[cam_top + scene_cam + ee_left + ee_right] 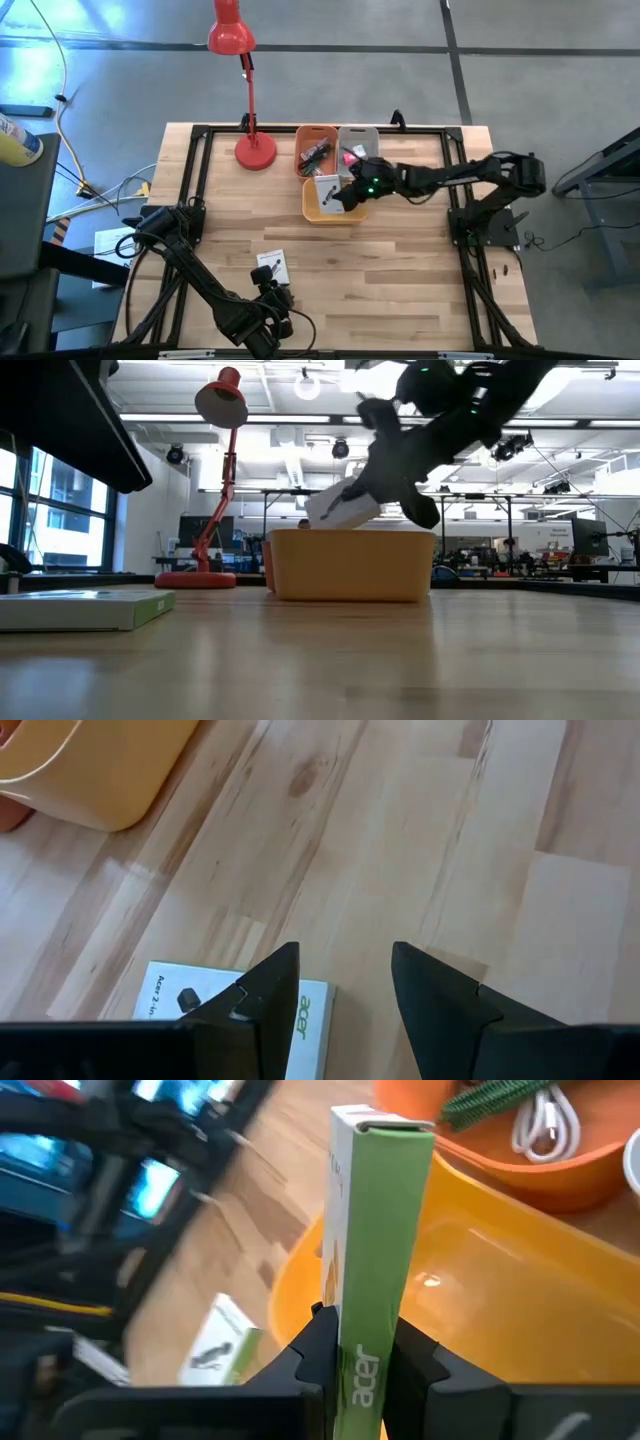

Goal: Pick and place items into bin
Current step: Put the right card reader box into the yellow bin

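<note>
Boxed item (375, 1260), a slim white carton with a green spine and printed lettering, hangs pinched in the right gripper (362, 1355) directly over the yellow bin (480, 1270). The dark fingers (318, 1342) are closed flat on its two broad faces near one end, so the carton stands on edge between them. From table height it shows as a pale slab tilted just above the bin's rim (350, 535).

It looks light and stiff, thin cardboard with a smooth, slightly glossy skin. I judge it could slip or swivel if gripped loosely, and crush a little if squeezed hard; the broad faces near the middle are the safest place to hold.

A second carton of the same kind (272, 265) lies flat on the wooden table (400, 270), near the left gripper (345, 985). That gripper hovers low above it, its fingers parted with bare wood showing between them and nothing held.

The yellow bin is a rounded, smooth plastic tub. Touching it on the far side are an orange bin (316, 148) holding a green strip and a white cable, and a grey bin (358, 140). A red desk lamp (240, 60) stands beside them on a round base.
</note>
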Controlling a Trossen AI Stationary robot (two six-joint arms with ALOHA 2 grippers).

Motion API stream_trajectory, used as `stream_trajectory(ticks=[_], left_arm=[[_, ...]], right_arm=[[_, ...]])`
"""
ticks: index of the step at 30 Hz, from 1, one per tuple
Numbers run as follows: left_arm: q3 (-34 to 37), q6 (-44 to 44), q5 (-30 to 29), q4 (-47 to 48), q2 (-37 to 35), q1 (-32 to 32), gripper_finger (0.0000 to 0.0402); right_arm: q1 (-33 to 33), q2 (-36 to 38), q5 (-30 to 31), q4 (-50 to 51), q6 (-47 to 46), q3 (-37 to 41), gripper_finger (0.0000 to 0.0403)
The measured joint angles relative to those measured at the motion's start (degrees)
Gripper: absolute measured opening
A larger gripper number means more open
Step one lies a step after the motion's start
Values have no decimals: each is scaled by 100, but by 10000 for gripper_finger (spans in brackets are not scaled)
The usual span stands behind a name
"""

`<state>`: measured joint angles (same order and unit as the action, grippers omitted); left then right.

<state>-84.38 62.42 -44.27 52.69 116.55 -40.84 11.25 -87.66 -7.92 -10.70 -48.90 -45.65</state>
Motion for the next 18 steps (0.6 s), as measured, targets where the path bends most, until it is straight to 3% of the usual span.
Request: stream_trajectory(ticks=[5,18], left_arm=[[0,183,-1,-11,0,-2,150],[0,187,-140,170,2,-2,150]], right_arm=[[0,-271,237,890,151,-478,50],[-3,-308,466,1281,-524,-487,56]])
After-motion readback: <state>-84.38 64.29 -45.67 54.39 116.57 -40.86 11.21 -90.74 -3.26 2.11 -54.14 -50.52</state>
